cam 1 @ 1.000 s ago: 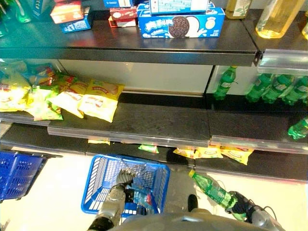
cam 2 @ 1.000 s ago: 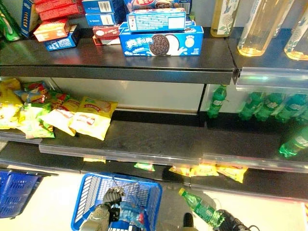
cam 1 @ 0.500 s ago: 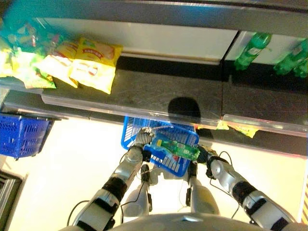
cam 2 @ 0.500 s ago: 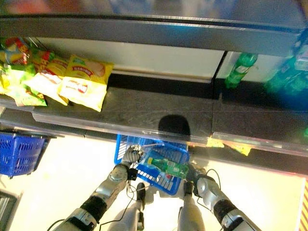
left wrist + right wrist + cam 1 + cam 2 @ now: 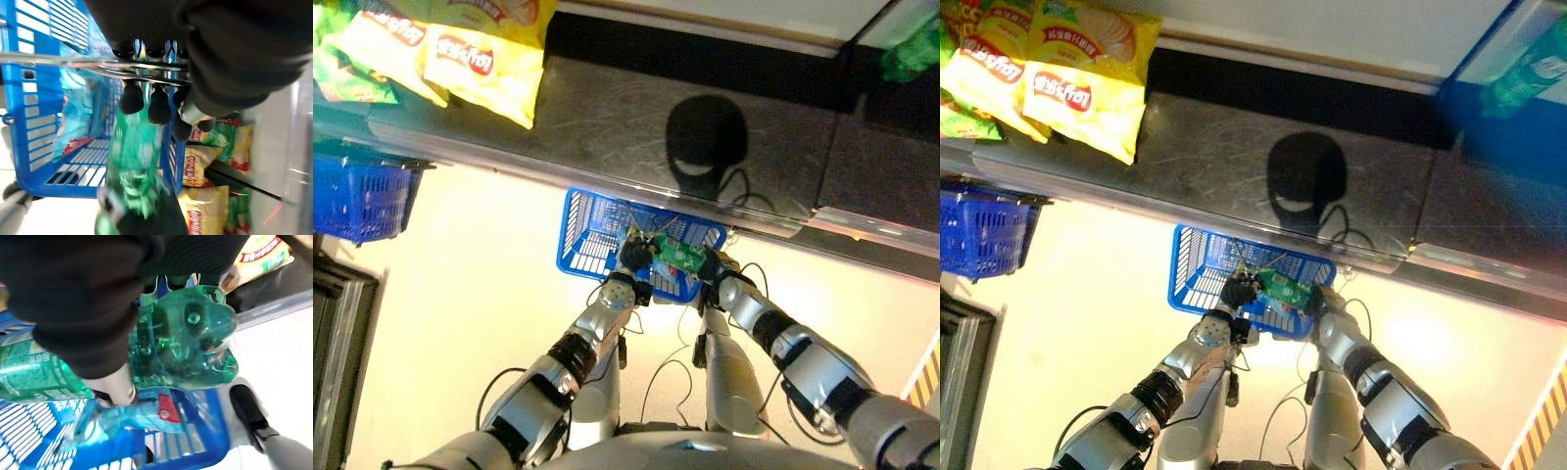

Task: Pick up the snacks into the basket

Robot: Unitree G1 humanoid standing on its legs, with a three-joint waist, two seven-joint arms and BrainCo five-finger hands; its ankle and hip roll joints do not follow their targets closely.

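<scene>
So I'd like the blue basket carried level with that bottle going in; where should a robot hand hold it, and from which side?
By the wire handle, from above at its middle: it spans the blue basket over the load, so the basket likely hangs level. The left robot hand is curled round it there; the right robot hand holds the green bottle.

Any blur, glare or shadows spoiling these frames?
Left wrist view: the green plastic bottle is motion-smeared. Eye views: a round dark shadow falls on the grey shelf; the pale floor is washed out. Right wrist view: the bottle's base is sharp.
</scene>
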